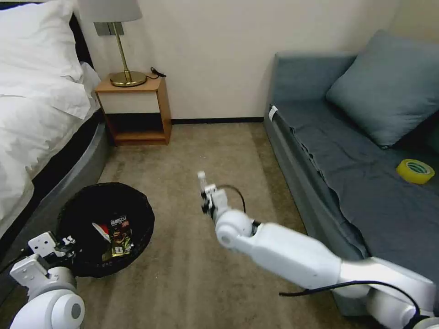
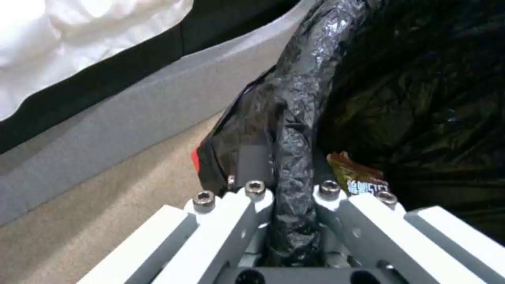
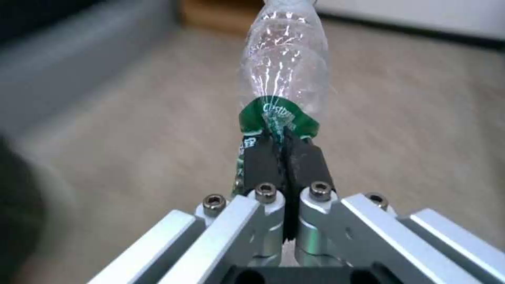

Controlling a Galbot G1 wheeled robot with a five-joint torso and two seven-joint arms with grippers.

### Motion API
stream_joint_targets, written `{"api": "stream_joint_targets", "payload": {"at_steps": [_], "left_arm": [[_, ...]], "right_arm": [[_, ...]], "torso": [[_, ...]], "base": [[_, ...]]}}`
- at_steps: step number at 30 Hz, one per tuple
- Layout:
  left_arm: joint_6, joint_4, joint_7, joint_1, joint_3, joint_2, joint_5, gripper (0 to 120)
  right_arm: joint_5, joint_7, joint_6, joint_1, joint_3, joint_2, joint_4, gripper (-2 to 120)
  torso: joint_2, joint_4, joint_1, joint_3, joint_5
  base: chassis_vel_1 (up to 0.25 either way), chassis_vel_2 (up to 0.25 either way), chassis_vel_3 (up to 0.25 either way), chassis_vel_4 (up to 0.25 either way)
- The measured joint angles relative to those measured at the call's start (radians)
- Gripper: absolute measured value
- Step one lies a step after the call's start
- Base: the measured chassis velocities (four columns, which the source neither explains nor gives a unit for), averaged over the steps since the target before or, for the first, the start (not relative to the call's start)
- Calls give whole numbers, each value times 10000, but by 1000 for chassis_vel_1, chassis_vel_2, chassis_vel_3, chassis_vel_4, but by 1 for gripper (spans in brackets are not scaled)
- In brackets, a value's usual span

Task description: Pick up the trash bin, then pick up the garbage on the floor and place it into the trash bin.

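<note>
The trash bin (image 1: 106,237), round and lined with a crinkled black bag, sits low at my left beside the bed. My left gripper (image 1: 68,241) is shut on its near rim; the left wrist view shows the bag-wrapped rim (image 2: 300,118) pinched in that gripper (image 2: 292,173). Inside the bin lie a red snack packet (image 1: 101,230) and a brown-yellow wrapper (image 1: 120,238), the wrapper (image 2: 358,179) close to the fingers. My right gripper (image 1: 206,195) hovers over the carpet right of the bin, shut on a clear plastic bottle (image 3: 284,67) at its green label, gripper (image 3: 284,148).
A bed (image 1: 36,114) runs along the left. A wooden nightstand (image 1: 137,109) with a brass lamp (image 1: 122,55) stands at the back wall. A grey sofa (image 1: 347,155) on the right carries a cushion and a yellow tape roll (image 1: 415,171). Open carpet (image 1: 192,151) lies between.
</note>
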Motion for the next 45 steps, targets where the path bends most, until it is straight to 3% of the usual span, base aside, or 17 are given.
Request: {"api": "stream_joint_targets", "payload": {"at_steps": [6,15,23,30,33,35,40,43,45], "left_arm": [[9,32,0,-13,119,-29,86,3],[79,-25,-53,-39,422,-152,150,3],[129,-20,-98,-116,592,-200,157,3],[146,-8,-112,-147,714,-262,171,3],[148,4,-133,-129,761,-284,165,3],[149,12,-174,-130,761,-274,100,3],[345,232,-867,-230,758,-178,-1185,3],[543,676,-1733,-383,693,-48,-2688,3],[587,844,-2010,-435,659,-12,-3088,3]], "right_arm": [[1450,746,-210,511,-487,1041,1616,0],[1567,875,-138,474,-1673,1985,975,0],[1600,934,-165,285,-2230,2083,883,0],[1535,929,-173,273,-2258,2022,955,19],[1460,850,-191,350,-2086,1854,1086,42],[1422,847,-191,359,-2038,1820,1125,47],[1283,831,-181,457,-1690,1601,1337,64],[1173,820,-149,499,-1483,1381,1591,79],[1131,819,-144,487,-1436,1322,1663,83]], "torso": [[0,4,0,0,-3],[0,2,0,0,-3],[0,1,0,0,-3],[0,1,0,0,-1],[1,1,0,0,-1],[0,1,0,0,-1],[1,1,0,0,0],[1,1,0,0,0],[0,0,0,0,0]], "base": [[0,0,0,0],[0,0,0,0],[0,0,0,0],[0,0,0,0],[0,0,0,0],[0,0,0,0],[0,0,0,0],[0,0,0,0],[0,0,0,0]]}}
